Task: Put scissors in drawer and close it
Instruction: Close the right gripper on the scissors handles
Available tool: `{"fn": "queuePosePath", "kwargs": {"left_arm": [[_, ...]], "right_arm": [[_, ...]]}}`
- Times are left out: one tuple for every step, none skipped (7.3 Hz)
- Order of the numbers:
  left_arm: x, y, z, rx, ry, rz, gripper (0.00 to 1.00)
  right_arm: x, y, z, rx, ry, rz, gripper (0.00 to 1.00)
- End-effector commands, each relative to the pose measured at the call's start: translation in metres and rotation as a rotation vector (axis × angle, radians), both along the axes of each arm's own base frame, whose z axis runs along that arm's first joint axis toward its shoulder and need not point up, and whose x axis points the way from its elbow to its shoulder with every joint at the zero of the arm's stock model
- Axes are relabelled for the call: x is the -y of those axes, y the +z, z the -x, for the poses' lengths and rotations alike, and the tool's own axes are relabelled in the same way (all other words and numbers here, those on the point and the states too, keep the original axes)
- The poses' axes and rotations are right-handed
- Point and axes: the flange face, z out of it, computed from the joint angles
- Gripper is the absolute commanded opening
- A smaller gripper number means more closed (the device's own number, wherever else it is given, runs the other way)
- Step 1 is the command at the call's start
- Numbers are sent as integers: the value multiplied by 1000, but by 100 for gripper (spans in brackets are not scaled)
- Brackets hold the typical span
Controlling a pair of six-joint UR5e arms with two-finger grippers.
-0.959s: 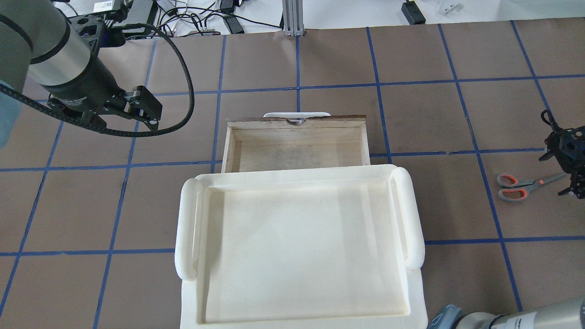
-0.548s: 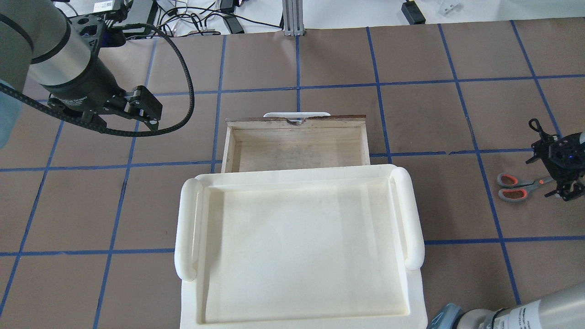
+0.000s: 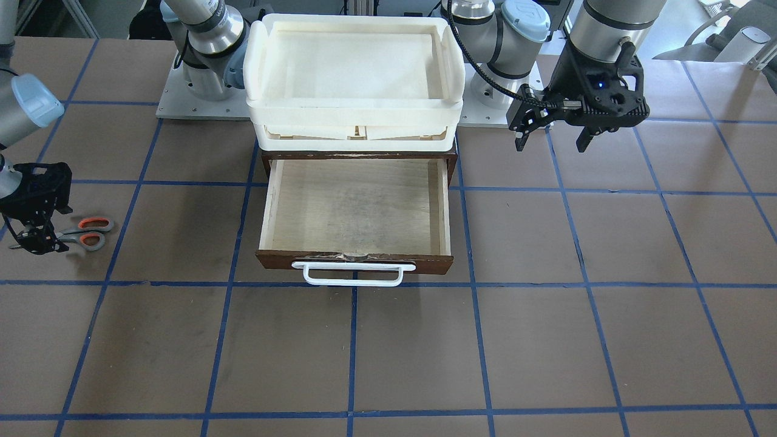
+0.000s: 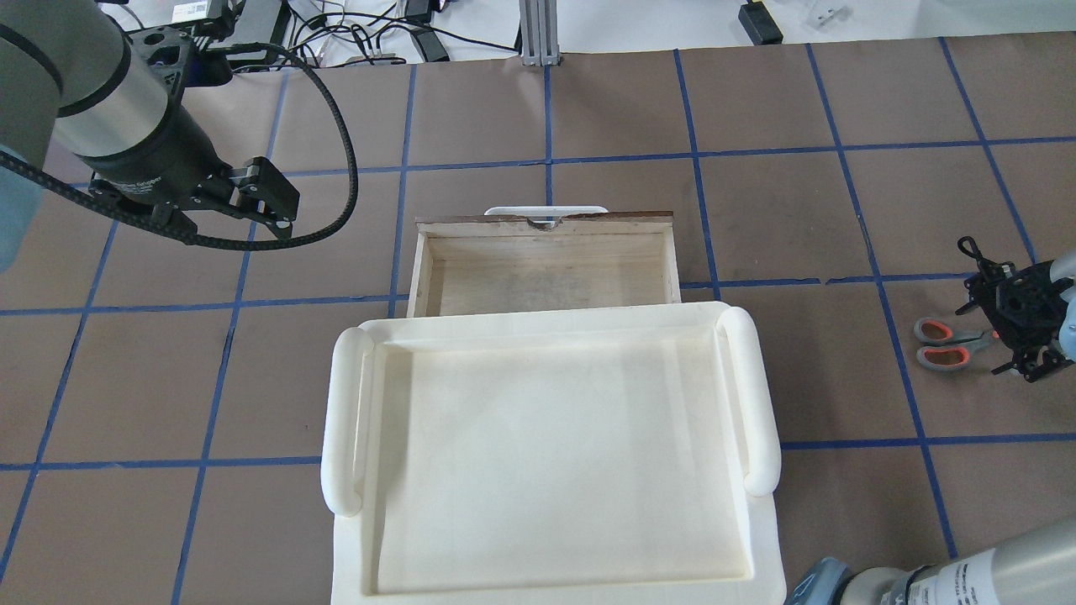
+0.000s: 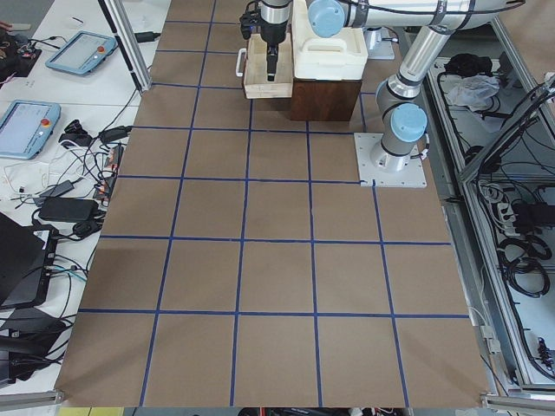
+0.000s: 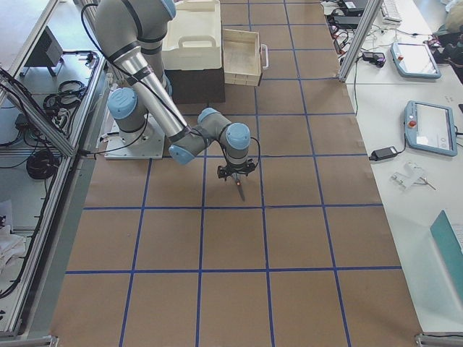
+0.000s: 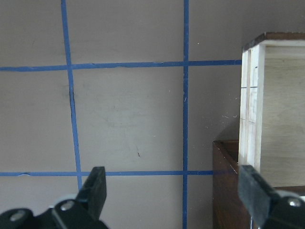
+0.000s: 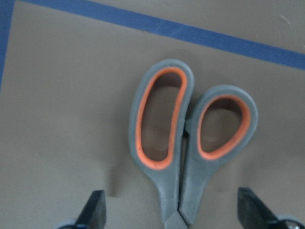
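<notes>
Right gripper point(image 8: 174, 212) has come down over the scissors point(image 8: 183, 176) since a second ago, its released jaws straddling the shanks crosswise. Left gripper point(image 3: 552, 141), jaws also released, hangs far off.

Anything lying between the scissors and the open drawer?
No: the front-facing view shows only bare table and blue tape lines between the scissors and the drawer.

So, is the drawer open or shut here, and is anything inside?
Open and empty. The drawer is pulled out from under the trays, its plywood floor bare; the scissors lie on the table.
</notes>
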Motion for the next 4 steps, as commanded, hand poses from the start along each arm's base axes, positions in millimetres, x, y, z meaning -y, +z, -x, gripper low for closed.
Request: {"fn": "queuePosePath", "kwargs": {"left_arm": [[0, 0, 0, -1, 0, -1, 100], [0, 0, 0, 1, 0, -1, 100], [0, 0, 0, 1, 0, -1, 100], [0, 0, 0, 1, 0, -1, 100]], "right_arm": [[-3, -4, -3, -7, -46, 0, 94], [-4, -5, -3, -11, -63, -2, 89], [-4, -4, -3, -14, -64, 2, 81], [-3, -4, -2, -19, -64, 8, 66]]}}
